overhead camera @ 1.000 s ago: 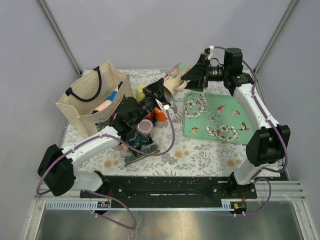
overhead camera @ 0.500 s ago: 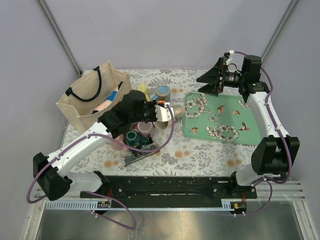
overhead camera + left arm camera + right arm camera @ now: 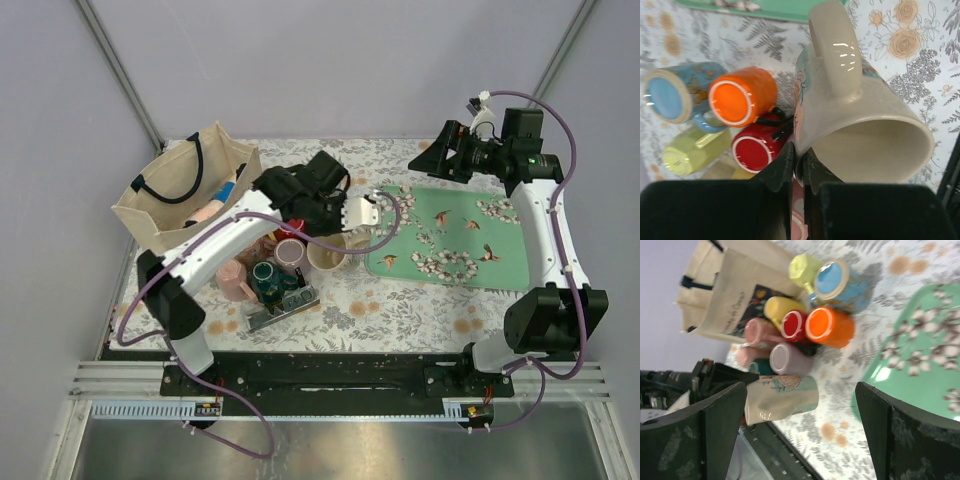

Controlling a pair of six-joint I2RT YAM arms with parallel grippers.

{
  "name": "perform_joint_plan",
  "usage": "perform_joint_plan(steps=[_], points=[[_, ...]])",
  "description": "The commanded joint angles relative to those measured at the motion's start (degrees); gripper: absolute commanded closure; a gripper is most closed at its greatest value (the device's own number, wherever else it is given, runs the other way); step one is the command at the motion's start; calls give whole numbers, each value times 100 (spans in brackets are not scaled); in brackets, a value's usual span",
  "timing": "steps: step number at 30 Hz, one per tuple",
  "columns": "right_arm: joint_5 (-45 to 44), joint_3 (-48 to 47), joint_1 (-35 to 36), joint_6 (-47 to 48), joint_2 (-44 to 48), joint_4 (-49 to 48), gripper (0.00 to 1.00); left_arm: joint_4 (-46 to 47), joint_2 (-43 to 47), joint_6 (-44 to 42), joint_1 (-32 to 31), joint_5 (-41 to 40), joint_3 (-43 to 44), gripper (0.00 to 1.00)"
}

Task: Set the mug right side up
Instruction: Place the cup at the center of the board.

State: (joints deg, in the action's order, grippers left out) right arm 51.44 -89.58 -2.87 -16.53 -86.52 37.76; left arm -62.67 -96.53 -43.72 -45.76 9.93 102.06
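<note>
Left hand (image 3: 797, 161) was pressed together on the rim wall of the cream mug (image 3: 328, 256), one finger inside and one outside. Over the past second the mug came from the back of the counter (image 3: 400, 300) to near its middle, and the right hand (image 3: 428, 160) let go, spread wide and pulled back, empty, above the far edge of the tray (image 3: 372, 250).

Mouth now faced upward toward the left wrist camera and the handle pointed at the tray. Judged nearly right side up; only setting down and release remained. Could not tell whether the base touched the counter.

Clearances: tray rim just right of the mug, mauve mug (image 3: 290, 254) just left, orange mug (image 3: 742, 95) and red mug (image 3: 754, 150) inverted close behind. Open counter lay toward the near edge.
</note>
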Motion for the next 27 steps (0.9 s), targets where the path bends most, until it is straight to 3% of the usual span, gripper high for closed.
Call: perform_joint_plan(steps=[1,5,15,16,17,20,27], points=[[-1162,-428,-11,1090,13,680,0,-517,-637,522,-214,-342,656,100],[-1390,-350,-3,1336,179,628,1,-623,-1148,900,-337,-957,938,100],[-1927,-806,-3,2137,-40,365,0,-562,-1359,1217,-364,-905,350,100],[-1910,-807,-3,2154,-49,294,1,-570,-1412,1226,-364,-932,367,96],[-1910,-807,-3,2163,-49,207,1,-570,-1438,1243,-364,-967,393,82],[-1875,-754,-3,2216,-67,22,0,-570,-1465,1305,-364,-967,534,62],[-1111,-814,6,2865,-391,-831,0,-203,-1097,1533,-302,-976,658,37]])
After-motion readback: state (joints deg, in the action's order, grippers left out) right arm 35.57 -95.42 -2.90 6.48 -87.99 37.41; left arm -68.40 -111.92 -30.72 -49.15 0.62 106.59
